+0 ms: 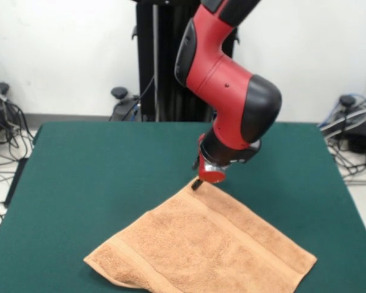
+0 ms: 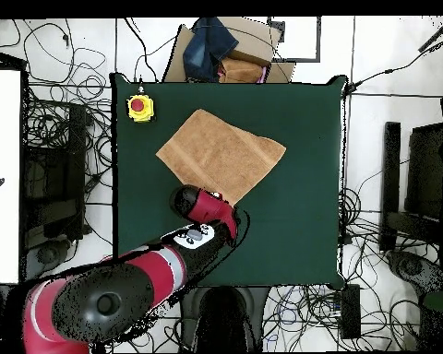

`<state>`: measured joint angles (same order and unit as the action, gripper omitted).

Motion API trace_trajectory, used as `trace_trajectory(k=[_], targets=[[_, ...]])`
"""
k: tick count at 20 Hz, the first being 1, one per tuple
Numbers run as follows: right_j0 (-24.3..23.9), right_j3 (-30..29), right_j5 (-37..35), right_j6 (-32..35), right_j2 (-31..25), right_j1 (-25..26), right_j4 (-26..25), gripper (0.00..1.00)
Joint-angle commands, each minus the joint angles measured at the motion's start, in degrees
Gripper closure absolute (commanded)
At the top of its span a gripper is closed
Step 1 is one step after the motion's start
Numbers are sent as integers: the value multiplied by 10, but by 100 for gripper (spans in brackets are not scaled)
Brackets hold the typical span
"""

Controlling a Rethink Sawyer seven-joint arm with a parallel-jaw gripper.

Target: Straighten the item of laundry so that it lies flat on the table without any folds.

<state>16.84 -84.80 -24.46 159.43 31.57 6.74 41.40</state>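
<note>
The peach-orange towel [image 1: 201, 244] lies spread on the dark green table [image 1: 97, 165], turned like a diamond, with its band stripes showing. Its near corner runs off the front view's bottom edge. It looks nearly flat, with a slight lift along its left edge. My gripper [image 1: 196, 183] is low over the table, right at the towel's far corner, and seems to touch it. In the overhead view the towel [image 2: 221, 155] sits in the table's [image 2: 299, 230] upper middle, and the red arm covers the gripper at the towel's bottom corner.
A yellow box with a red button [image 2: 140, 107] stands on the table's corner near the towel. A cardboard box with blue cloth [image 2: 227, 51] lies beyond the table's edge. Cables cover the floor around the table. The black pedestal [image 1: 165, 61] stands behind it.
</note>
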Motion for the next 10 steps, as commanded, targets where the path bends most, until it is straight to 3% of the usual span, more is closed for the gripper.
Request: trace_trajectory(k=[1, 10], targets=[[-26, -61, 31, 88, -109, -29, 20, 0], [-2, -12, 1, 113, -73, -5, 15, 0]])
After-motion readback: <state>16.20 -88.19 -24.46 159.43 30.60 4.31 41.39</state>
